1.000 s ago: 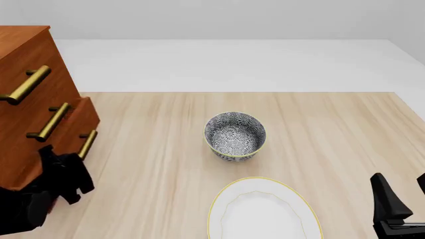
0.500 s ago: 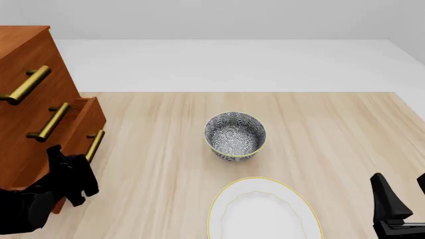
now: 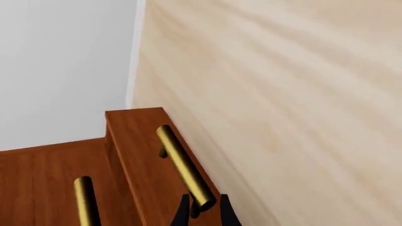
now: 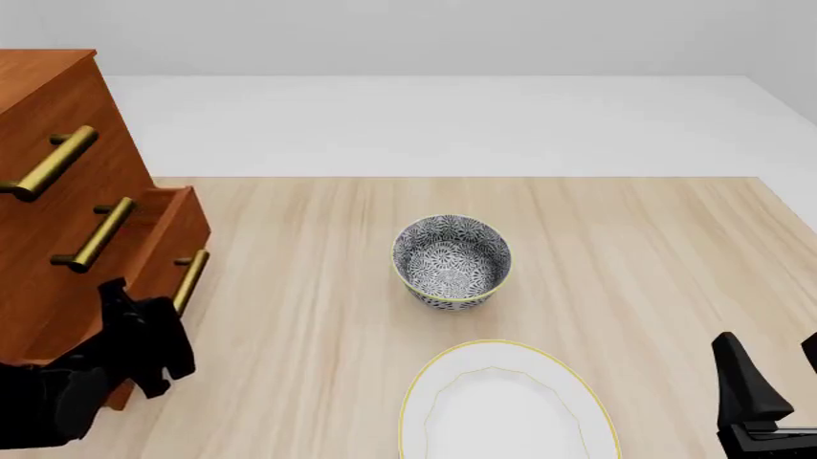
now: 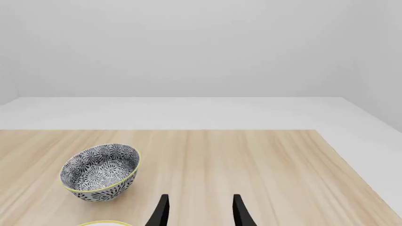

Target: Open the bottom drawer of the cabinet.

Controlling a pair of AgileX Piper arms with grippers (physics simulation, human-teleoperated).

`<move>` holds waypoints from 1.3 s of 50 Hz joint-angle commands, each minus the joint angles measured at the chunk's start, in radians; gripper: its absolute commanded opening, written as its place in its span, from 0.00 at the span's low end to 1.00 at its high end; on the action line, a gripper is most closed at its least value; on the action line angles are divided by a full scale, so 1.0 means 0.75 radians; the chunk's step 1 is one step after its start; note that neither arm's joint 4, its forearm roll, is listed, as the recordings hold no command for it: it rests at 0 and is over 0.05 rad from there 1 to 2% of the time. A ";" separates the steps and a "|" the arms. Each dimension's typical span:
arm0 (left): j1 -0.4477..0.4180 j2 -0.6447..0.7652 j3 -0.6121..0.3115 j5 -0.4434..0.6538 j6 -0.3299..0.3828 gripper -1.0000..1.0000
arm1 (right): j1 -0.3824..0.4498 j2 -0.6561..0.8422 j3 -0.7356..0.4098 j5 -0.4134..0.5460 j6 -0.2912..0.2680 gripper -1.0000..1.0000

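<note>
The bottom drawer [image 4: 164, 251] sticks out a little from the front of the cabinet [image 4: 52, 182], at about 9 o'clock on the table [image 4: 638, 249] in the front view; the two drawers above it sit flush. Its brass handle [image 4: 190, 281] runs along the drawer front, and the left gripper [image 3: 202, 213] has its jaws narrowed around the near end of that bar, one black finger [image 3: 182, 214] on each side of the brass, as the left wrist view shows. In the front view the left arm [image 4: 77, 382] comes in low at 8 o'clock, just below the drawer.

A patterned bowl [image 4: 451, 260] with a yellow rim stands upright near the middle of the table, well apart from the cabinet. A white plate [image 4: 508, 406] with a yellow edge lies at 6 o'clock, near the bowl but not touching it.

The right gripper [image 5: 198, 212] hangs at 4 o'clock, far from the cabinet, jaws spread with nothing between them.
</note>
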 commanded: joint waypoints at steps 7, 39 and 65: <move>-0.056 -0.050 -0.024 -0.032 0.018 0.00 | 0.000 0.000 0.000 0.000 0.000 1.00; -0.089 -0.037 -0.048 -0.007 0.001 0.00 | 0.000 0.000 0.000 0.000 0.000 1.00; -0.123 -0.074 -0.042 0.044 -0.027 1.00 | 0.000 0.000 0.000 0.000 0.000 1.00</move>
